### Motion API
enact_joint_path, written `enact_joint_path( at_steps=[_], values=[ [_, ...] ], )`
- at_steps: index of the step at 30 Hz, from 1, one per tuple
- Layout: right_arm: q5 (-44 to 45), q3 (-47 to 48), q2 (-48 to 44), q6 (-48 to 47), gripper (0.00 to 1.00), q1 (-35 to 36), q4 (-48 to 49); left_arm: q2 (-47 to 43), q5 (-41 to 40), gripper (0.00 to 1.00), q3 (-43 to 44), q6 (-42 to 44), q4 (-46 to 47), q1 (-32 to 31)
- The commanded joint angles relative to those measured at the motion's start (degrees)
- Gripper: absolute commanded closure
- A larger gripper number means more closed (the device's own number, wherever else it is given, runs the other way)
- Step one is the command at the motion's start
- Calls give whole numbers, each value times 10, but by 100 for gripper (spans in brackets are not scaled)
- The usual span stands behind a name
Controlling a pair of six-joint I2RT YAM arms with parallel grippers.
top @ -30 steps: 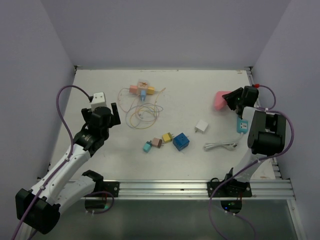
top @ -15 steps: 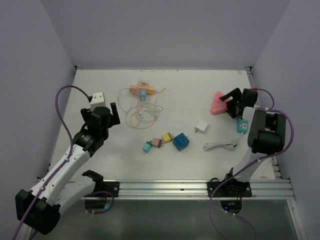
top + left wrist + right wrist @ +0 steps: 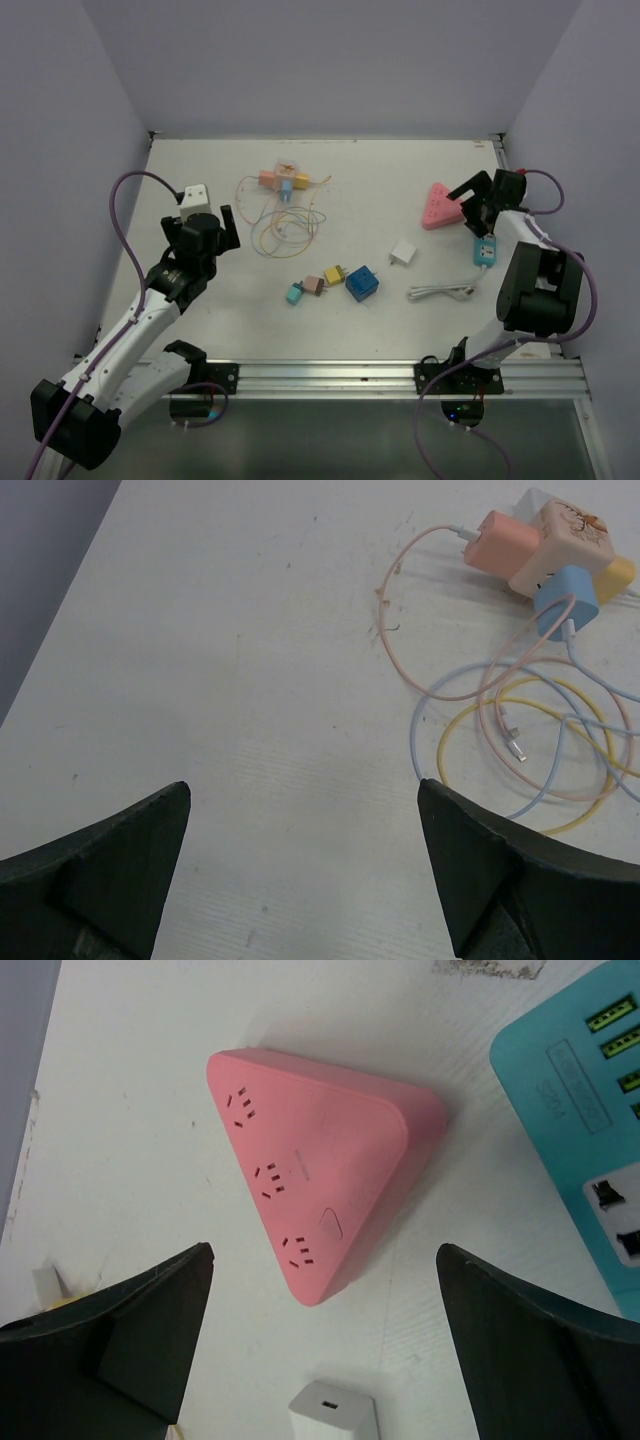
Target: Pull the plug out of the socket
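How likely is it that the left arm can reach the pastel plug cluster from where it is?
Probably yes. The left hand is open and faces the plug cluster across bare table; only loose cables lie beside the path.

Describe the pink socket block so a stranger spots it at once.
Go to the white table's right side, near the back. Left of the teal power strip lies the pink socket block: the only triangular piece, its top outlets empty.
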Motion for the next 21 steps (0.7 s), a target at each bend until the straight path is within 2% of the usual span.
enact_joint_path(
  at_steps=[1,7,12,18,21],
  values=[
    [25,22,-57,-17,2,-3,-80,0,4,1,3,10,33,4],
    [-5,15,-132,-54,1,35,-122,21,41,0,7,6,33,4],
    [-12,27,-195,-101,1,112,-143,63,106,0,32,-15,28,4],
    [-31,5,-255,-128,1,190,-133,189,119,0,171,-56,-16,4],
    [-50,-14,-280,-138,1,210,-125,293,122,0,252,-52,-29,4]
  ],
)
